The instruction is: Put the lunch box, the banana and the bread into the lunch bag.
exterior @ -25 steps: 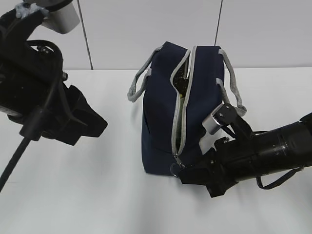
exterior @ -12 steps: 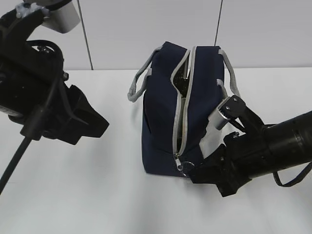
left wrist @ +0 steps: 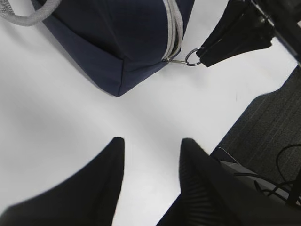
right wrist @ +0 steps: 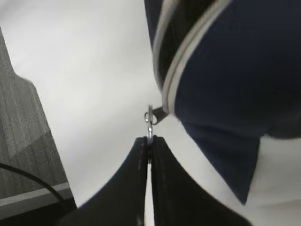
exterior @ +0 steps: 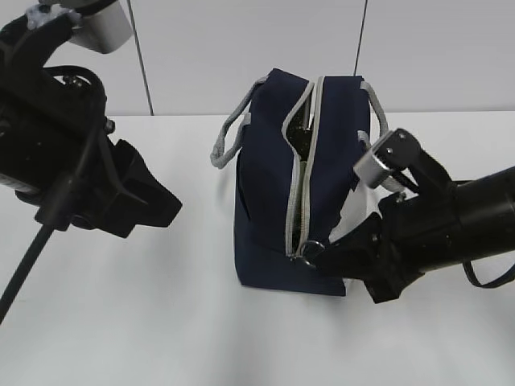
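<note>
The navy lunch bag (exterior: 269, 185) stands upright on the white table, its grey zipper partly open along the top. My right gripper (exterior: 322, 251) is shut on the metal ring pull (exterior: 309, 249) at the bag's front end; the ring (right wrist: 149, 120) shows pinched between the fingertips in the right wrist view. The ring (left wrist: 192, 56) also shows in the left wrist view beside the bag (left wrist: 113, 37). My left gripper (left wrist: 151, 141) is open and empty above bare table, left of the bag. The lunch box, banana and bread are out of view.
The grey webbing handles (exterior: 228, 137) hang at both sides of the bag. The table's edge and dark floor with cables (left wrist: 273, 136) show in the left wrist view. White wall panels stand behind the table.
My right gripper has moved up and to the right with the ring pull, but the zipper slider is still at the zipper's bottom end. The left arm has not moved.
</note>
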You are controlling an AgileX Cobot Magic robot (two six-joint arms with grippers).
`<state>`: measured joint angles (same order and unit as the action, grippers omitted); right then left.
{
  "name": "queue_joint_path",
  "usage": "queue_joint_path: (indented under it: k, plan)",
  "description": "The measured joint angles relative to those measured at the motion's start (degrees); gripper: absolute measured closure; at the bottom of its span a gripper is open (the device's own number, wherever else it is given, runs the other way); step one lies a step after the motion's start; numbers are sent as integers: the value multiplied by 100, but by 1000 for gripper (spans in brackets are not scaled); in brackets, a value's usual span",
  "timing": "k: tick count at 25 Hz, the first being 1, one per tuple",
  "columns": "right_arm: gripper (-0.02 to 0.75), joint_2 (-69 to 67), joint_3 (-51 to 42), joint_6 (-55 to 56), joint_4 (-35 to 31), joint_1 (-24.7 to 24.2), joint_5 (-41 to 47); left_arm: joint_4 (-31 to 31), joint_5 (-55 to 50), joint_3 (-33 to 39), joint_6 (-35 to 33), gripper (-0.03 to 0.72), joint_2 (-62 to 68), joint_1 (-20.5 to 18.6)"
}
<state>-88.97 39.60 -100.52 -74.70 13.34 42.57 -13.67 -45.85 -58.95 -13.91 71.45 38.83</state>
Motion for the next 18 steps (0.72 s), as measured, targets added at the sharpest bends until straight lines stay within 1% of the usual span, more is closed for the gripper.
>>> queue_joint_path:
  k: [8,15,18]
  plan:
    - [754,281,596,161,66,0,186,-62,6,0,0,400,0,0]
    - [754,293,1192,609,536,0,318,-86,146,0,-11,400,0,0]
    - [754,315,1371,742,680,0,353,-134,228,0,-121,400,0,0]
